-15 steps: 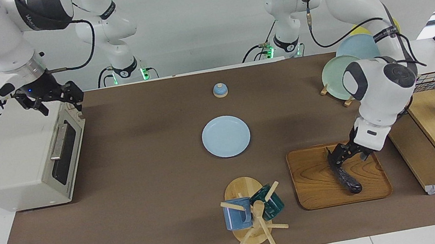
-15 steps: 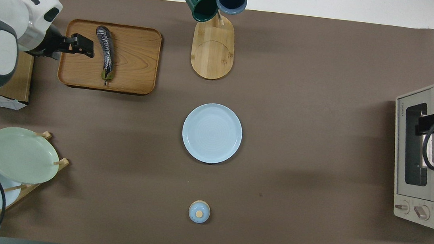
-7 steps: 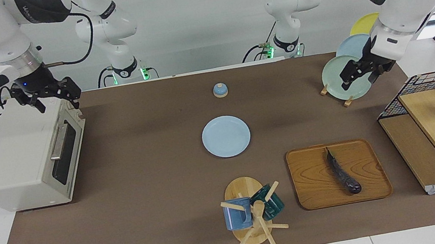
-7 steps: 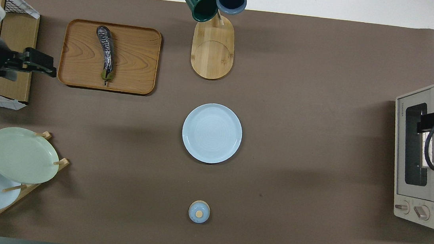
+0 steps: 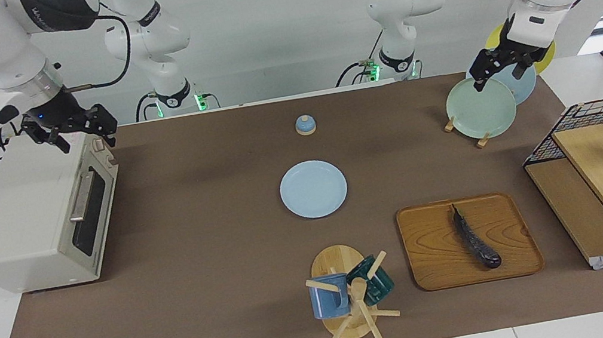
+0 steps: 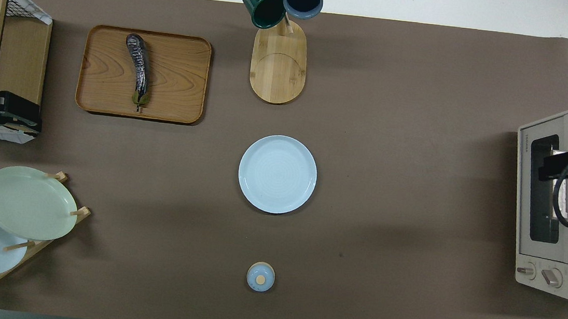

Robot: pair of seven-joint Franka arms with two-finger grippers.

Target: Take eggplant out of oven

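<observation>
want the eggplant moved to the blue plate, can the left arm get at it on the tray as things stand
Probably yes. The eggplant lies bare on the wooden tray at the left arm's end of the table, nothing on or against it. The left gripper is open and empty, raised over the plate rack.

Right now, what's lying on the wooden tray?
Only the eggplant lies on the wooden tray, stem end pointing toward the robots. Nothing holds it. What is beneath the eggplant itself is hidden.

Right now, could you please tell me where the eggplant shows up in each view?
Facing view: the eggplant lies on the wooden tray, low and right of centre.
Overhead view: the eggplant lies on that tray, upper left.
Shared landmark: the mug tree beside the tray.
</observation>
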